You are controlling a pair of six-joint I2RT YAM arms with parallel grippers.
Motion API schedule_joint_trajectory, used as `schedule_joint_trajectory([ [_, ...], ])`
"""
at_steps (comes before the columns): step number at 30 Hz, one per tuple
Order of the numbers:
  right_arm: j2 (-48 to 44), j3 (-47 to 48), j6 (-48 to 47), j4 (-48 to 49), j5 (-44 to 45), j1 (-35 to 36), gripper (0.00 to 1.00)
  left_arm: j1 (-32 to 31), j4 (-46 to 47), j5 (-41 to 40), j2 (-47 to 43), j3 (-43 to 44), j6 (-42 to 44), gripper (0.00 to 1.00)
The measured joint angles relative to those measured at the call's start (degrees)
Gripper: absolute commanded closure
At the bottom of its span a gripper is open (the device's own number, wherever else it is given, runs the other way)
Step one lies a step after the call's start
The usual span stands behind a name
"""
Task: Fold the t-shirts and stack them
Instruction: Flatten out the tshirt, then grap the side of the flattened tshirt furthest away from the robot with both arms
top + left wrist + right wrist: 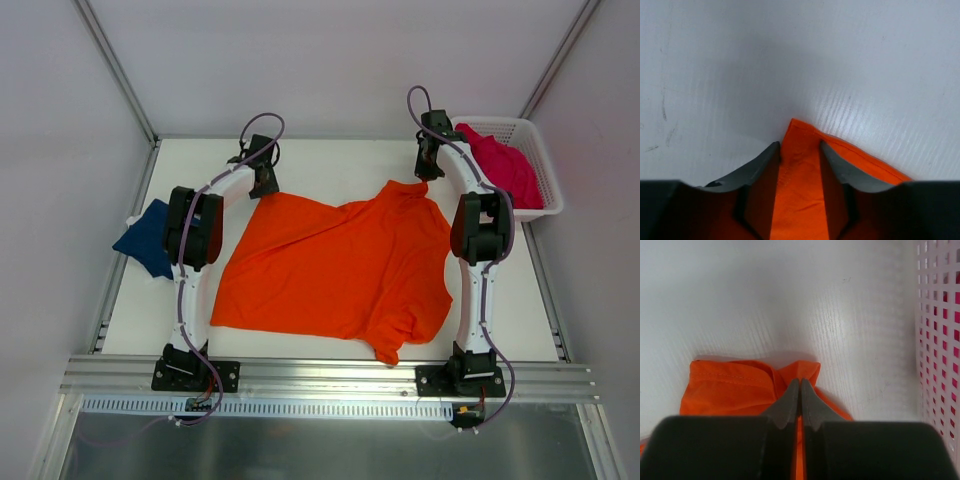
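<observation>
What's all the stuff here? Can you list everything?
table: 1, white, under everything
basket: 1, white mesh, far right corner
orange t-shirt: 1, orange, spread across the middle
navy t-shirt: 1, dark blue, bunched at the left edge
magenta t-shirt: 1, pink, heaped in the basket
left arm, right arm: 2, white and black, bolted at the near edge
left pincer: 1, dark grey, open around an orange corner
right pincer: 1, dark grey, shut on the orange t-shirt
</observation>
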Motion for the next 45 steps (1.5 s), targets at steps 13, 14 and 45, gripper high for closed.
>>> schedule_joint_trajectory([
  [13,-0.1,-0.1,0.2,0.1,0.0,0.0,0.99,1.9,-2.1,-1.7,0.3,0.8,-2.4,1.0],
  [14,-0.1,-0.1,0.2,0.1,0.0,0.0,0.99,2.1,-2.1,-1.9,0.3,0.8,-2.5,1.0],
  [45,3.6,12.9,0.3,0.0,0.0,0.0,0.99,9.6,-4.3,0.0,0.3,5.3,-5.3,1.0],
])
